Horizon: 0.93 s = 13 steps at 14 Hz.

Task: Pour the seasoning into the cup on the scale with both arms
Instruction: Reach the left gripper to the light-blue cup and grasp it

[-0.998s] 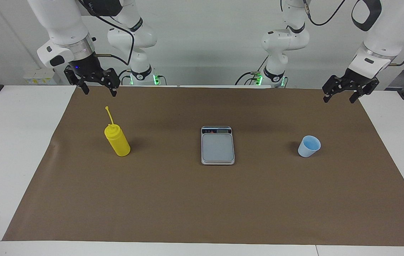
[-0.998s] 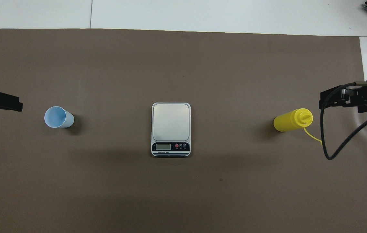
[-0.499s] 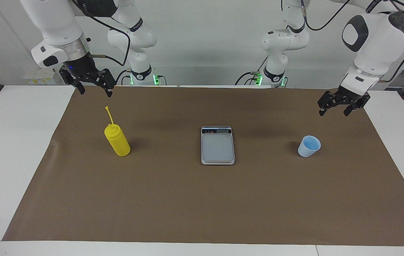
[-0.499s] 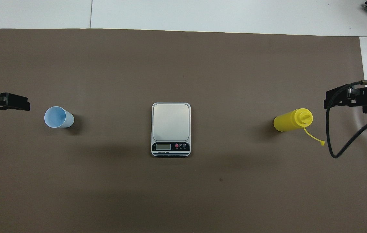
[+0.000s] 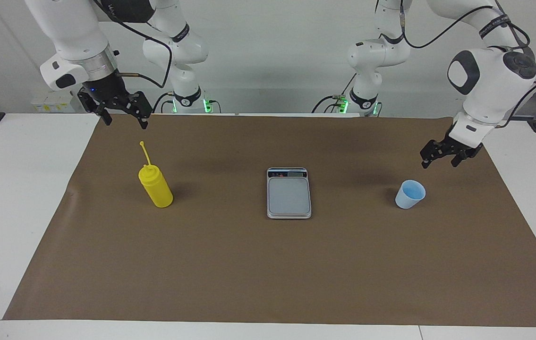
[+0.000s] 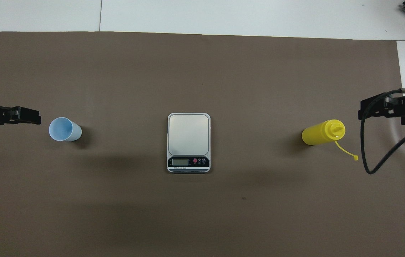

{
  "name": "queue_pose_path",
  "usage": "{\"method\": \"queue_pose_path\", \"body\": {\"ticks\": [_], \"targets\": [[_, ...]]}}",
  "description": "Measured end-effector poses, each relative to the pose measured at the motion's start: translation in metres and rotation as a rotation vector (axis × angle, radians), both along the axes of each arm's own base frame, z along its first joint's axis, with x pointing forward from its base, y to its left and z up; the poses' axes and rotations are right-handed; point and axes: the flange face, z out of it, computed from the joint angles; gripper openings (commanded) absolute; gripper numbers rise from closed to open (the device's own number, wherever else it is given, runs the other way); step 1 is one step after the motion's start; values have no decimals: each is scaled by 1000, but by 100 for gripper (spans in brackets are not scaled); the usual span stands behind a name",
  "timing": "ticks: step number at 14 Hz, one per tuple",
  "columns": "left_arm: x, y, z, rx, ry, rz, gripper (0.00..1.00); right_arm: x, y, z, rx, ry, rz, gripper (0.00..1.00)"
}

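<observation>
Scale (image 5: 289,194) sits mid-counter; blue cup (image 5: 410,194) at its 3 o'clock, yellow squeeze bottle (image 5: 155,185) at 9, facing view. Left tool (image 5: 441,157) open, empty, above the cup. Right tool (image 5: 123,116) open, empty, above the bottle.

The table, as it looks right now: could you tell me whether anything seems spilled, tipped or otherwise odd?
Nothing stands out. The yellow bottle, scale and blue cup all stand upright and apart on the brown mat, with no spill visible.

You see both views evenly and brightly lit from above, sharp throughout, with soft faint shadows on the brown mat (image 5: 249,264) and mild sheen on the scale (image 6: 188,134).
</observation>
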Motion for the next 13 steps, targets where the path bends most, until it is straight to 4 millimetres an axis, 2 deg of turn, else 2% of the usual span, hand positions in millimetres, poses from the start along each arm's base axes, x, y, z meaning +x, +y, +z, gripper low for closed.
{"method": "queue_pose_path", "body": {"ticks": [3, 7, 10, 13], "targets": [[5, -4, -24, -5, 38, 53, 100, 0, -2, 0, 0, 0, -4, 100], [15, 6, -40, -6, 6, 82, 100, 0, -2, 0, 0, 0, -4, 100], [10, 14, -69, -5, -6, 99, 100, 0, -2, 0, 0, 0, -4, 100], [7, 13, -92, -6, -1, 100, 100, 0, -2, 0, 0, 0, -4, 100]]}}
